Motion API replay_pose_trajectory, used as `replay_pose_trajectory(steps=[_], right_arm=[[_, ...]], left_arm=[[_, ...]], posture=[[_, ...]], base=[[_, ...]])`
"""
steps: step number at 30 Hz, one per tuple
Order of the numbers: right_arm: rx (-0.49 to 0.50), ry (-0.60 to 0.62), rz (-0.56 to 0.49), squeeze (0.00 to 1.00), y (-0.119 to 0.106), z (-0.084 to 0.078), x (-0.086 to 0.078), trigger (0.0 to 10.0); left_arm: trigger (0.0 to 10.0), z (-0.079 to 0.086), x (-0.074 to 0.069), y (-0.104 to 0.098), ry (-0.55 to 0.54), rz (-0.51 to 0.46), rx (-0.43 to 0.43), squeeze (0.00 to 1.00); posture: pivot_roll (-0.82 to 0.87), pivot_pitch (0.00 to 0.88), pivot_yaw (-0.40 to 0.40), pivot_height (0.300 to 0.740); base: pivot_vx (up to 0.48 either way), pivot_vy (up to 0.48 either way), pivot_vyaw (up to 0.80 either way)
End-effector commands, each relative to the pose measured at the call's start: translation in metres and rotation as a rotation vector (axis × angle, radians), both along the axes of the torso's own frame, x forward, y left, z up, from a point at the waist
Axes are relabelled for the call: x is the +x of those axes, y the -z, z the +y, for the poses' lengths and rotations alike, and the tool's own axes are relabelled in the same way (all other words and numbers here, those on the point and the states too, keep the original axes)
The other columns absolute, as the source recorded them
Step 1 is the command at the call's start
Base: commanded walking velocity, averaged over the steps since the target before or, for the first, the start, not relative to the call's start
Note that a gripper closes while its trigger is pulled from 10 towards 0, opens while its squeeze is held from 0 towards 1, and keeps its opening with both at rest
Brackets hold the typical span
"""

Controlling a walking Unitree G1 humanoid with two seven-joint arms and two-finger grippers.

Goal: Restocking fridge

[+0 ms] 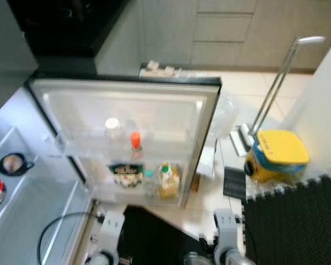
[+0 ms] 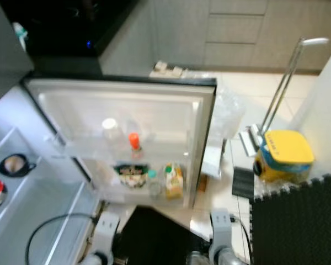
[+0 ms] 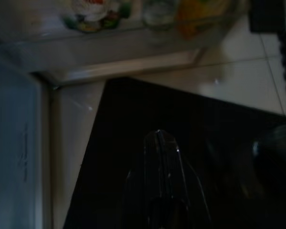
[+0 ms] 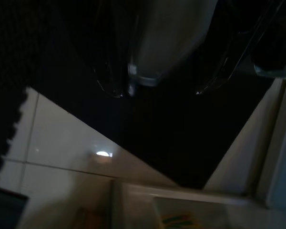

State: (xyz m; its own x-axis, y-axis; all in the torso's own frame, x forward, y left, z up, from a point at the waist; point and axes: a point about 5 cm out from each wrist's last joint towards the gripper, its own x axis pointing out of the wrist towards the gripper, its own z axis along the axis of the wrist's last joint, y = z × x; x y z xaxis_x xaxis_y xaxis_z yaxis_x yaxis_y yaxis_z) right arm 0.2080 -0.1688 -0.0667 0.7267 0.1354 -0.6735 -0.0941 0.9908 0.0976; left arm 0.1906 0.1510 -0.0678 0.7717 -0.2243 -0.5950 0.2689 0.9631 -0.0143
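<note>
Both arms low by black mat (image 1: 154, 237) | left claw (image 3: 163, 143) closed, right claw (image 4: 155, 93) open, empty | fridge door (image 1: 127, 110) open w/ bottles (image 1: 135, 142) + juice carton (image 1: 168, 181)

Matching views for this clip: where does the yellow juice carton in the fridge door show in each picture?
Left eye: yellow juice carton in the door's lower bin, right end.
Right eye: same bin.
Left wrist: blurred yellow shape at the top edge.
Right wrist: cannot tell.
Shared landmark: the clear bottle beside it.
</note>
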Motion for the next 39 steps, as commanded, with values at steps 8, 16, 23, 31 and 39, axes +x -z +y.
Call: replay_pose_trajectory(steps=[8, 16, 23, 31, 39], right_arm=[[0.008, 0.003, 0.023, 0.0, 0.004, 0.001, -0.007, 10.0], [0.008, 0.002, 0.024, 0.0, 0.004, 0.001, -0.006, 10.0], [0.009, 0.003, 0.022, 0.0, 0.004, 0.002, -0.006, 10.0], [0.001, -0.01, 0.008, 0.0, 0.002, 0.004, -0.002, 10.0], [-0.018, -0.045, -0.017, 0.0, -0.002, 0.004, 0.004, 10.0]], left_arm=[[10.0, 0.004, -0.006, 0.004, -0.004, 0.027, 0.01, 0.0], [10.0, 0.004, -0.007, 0.004, -0.007, 0.031, 0.008, 0.0], [10.0, 0.004, -0.006, 0.004, -0.01, 0.026, 0.014, 0.0], [10.0, 0.009, -0.002, 0.004, -0.048, 0.036, 0.057, 0.0], [10.0, 0.022, 0.002, -0.001, -0.179, -0.014, 0.038, 0.0]], posture=[[-0.12, 0.101, 0.002, 0.74], [-0.12, 0.102, 0.001, 0.74], [-0.11, 0.109, 0.0, 0.74], [-0.11, 0.105, -0.006, 0.74], [-0.12, 0.113, -0.016, 0.74]], base=[[0.0, 0.0, 0.0], [0.0, 0.0, 0.0], [0.0, 0.0, 0.0], [0.0, 0.0, 0.0], [0.0, 0.0, 0.0]])
